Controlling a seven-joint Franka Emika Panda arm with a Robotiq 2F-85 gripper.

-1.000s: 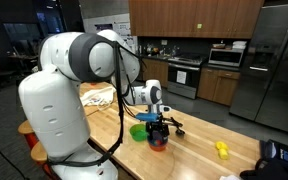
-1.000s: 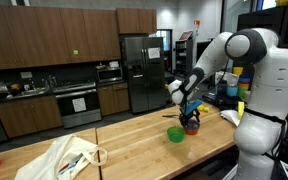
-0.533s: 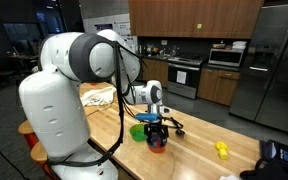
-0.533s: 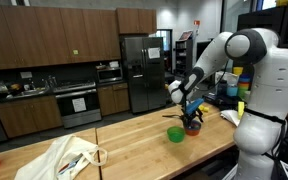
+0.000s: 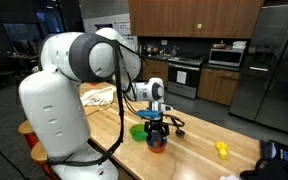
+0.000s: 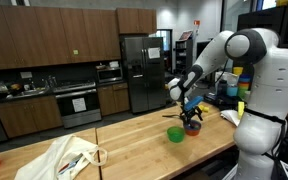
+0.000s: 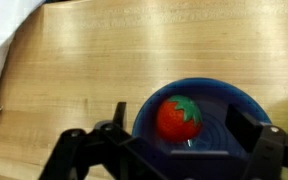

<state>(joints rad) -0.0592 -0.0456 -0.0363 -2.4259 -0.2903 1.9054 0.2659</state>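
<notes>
Strawberry toy (image 7: 179, 118), glossy red with a green leafy cap at its 1 o'clock side, lies inside a blue bowl (image 7: 227, 97) on a pale wooden table (image 7: 94, 60), seen from my wrist camera. The fruit is round and smooth, with a small bright highlight on its skin, and it rests a little toward 9 o'clock of the bowl's middle. The bowl's inside shows fine concentric rings, and its rim is cut off by the picture's lower edge.

My gripper (image 5: 157, 127) hangs straight above the bowl with its jaws spread wide and nothing between them. In the wrist view the two dark fingers (image 7: 84, 152) stand at 8 o'clock and 4 o'clock of the strawberry, clear of it; whether they touch the bowl's rim I cannot tell.

A green bowl (image 5: 139, 131) sits just beside the blue one, and a sliver of it shows at the 3 o'clock edge of the wrist view. A white cloth bag (image 6: 69, 156) lies well apart on the same table, the edge of another white item showing at 9 o'clock in the wrist view. In an exterior view a small yellow object (image 5: 222, 149) rests on the table, well away from both bowls. Dark kitchen cabinets (image 6: 44, 40) fill the background.
</notes>
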